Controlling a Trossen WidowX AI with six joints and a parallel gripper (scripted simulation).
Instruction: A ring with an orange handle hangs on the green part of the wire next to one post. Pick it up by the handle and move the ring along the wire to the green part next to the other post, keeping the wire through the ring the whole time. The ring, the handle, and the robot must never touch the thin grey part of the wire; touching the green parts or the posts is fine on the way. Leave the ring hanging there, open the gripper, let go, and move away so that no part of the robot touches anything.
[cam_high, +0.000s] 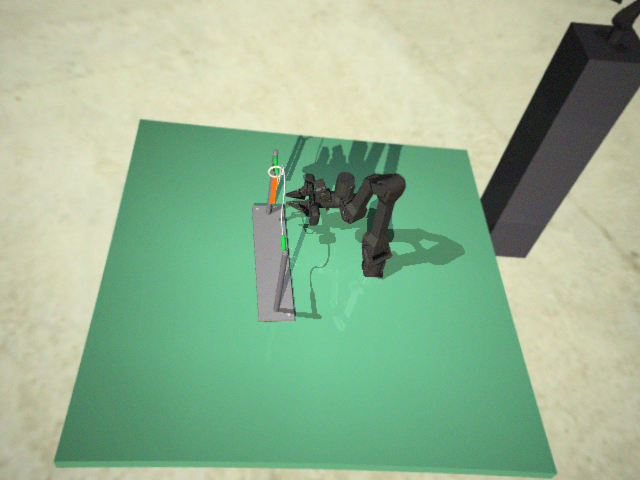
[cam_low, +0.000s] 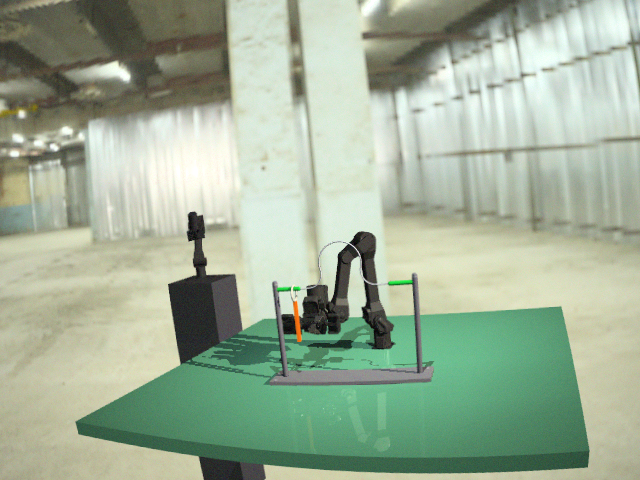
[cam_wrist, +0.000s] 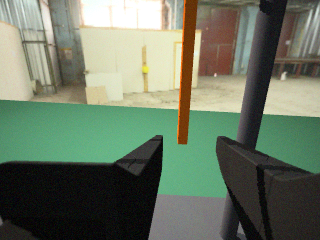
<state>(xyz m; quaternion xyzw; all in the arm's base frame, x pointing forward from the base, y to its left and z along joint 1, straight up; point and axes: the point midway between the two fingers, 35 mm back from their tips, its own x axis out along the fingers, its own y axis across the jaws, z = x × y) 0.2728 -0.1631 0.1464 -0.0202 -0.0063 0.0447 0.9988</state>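
Early stage: tool (cam_wrist: 189, 150) part open, gripping nothing, handle (cam_wrist: 187, 75) hanging just ahead between its fingers; grasp, slide along wire, release all remaining.

Top: high, oblique; exterior: far, frontal; wrist: close, level, probably handle-facing.

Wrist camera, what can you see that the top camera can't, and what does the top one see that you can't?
Only the wrist view shows the gap between the open gripper fingers, with the orange handle hanging just ahead, not yet gripped. Only the top view shows the ring, both green wire parts, the whole arm and the whole table. Both show the handle, the near post and the grey base.
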